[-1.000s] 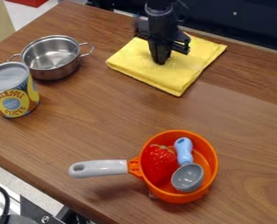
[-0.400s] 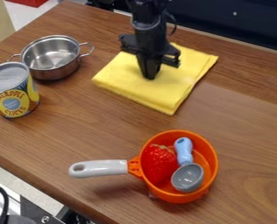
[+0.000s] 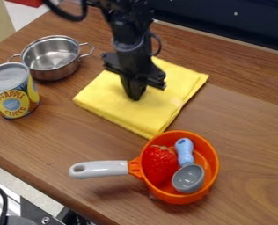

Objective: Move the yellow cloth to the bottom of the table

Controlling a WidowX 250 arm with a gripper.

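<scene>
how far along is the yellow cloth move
Partly done: the yellow cloth has shifted down from nearer the table's far edge. In progress: the gripper is down on it, seemingly dragging it. Left: the stretch past the orange pan to the bottom.

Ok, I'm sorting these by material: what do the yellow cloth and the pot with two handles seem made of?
The yellow cloth looks like soft, matte woven fabric, perhaps cotton or microfiber, judging by its folded layers. The pot appears to be shiny metal, probably stainless steel, given its silvery reflections.
</scene>
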